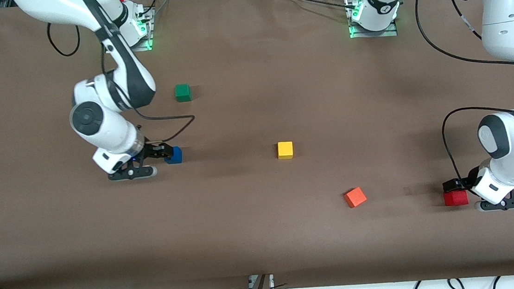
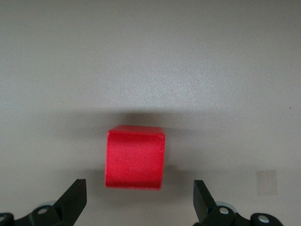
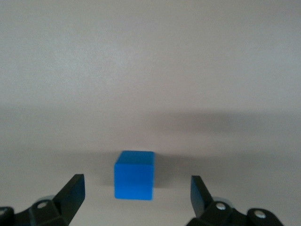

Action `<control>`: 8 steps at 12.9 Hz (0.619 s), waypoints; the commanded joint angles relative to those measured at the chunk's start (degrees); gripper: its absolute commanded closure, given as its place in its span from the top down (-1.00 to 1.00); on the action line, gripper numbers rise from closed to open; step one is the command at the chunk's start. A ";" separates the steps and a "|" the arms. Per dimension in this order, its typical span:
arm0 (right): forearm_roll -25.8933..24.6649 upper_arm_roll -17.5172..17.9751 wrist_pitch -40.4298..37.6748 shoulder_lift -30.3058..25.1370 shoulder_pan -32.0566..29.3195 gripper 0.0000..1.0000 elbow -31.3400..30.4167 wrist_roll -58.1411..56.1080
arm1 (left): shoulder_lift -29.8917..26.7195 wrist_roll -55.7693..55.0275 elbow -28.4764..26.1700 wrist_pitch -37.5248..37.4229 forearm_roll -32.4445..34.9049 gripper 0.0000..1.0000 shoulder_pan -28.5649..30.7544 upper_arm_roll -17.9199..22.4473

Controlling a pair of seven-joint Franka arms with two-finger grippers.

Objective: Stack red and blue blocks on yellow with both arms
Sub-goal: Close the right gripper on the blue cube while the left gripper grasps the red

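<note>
We see both white jointed arms bent low over the brown table (image 1: 265, 237). The right gripper (image 1: 167, 153) is spread high above the small matte blue cube (image 1: 174, 156) at its end; the left gripper (image 1: 452, 186) gapes over the deep red cube (image 1: 455, 198). The yellow cube (image 1: 285, 150) sits between them. Wrist views show clear gaps between fingers (image 2: 75, 200) and red cube (image 2: 135, 157), fingers (image 3: 73, 190) and blue cube (image 3: 134, 175).
</note>
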 commanded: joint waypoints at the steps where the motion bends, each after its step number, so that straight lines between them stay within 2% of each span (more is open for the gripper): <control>1: 0.53 0.92 6.25 2.75 0.00 0.98 -1.91 3.04 | 2.28 1.04 2.10 1.41 0.30 1.00 0.14 -0.22; 4: 0.53 1.27 10.66 3.90 0.00 0.97 -4.81 3.13 | 2.81 0.86 2.80 1.86 0.21 1.00 0.06 -0.22; 8: 0.53 2.76 10.84 4.34 0.00 0.88 -6.13 7.52 | 3.87 0.33 3.15 4.23 0.12 1.00 0.14 -0.22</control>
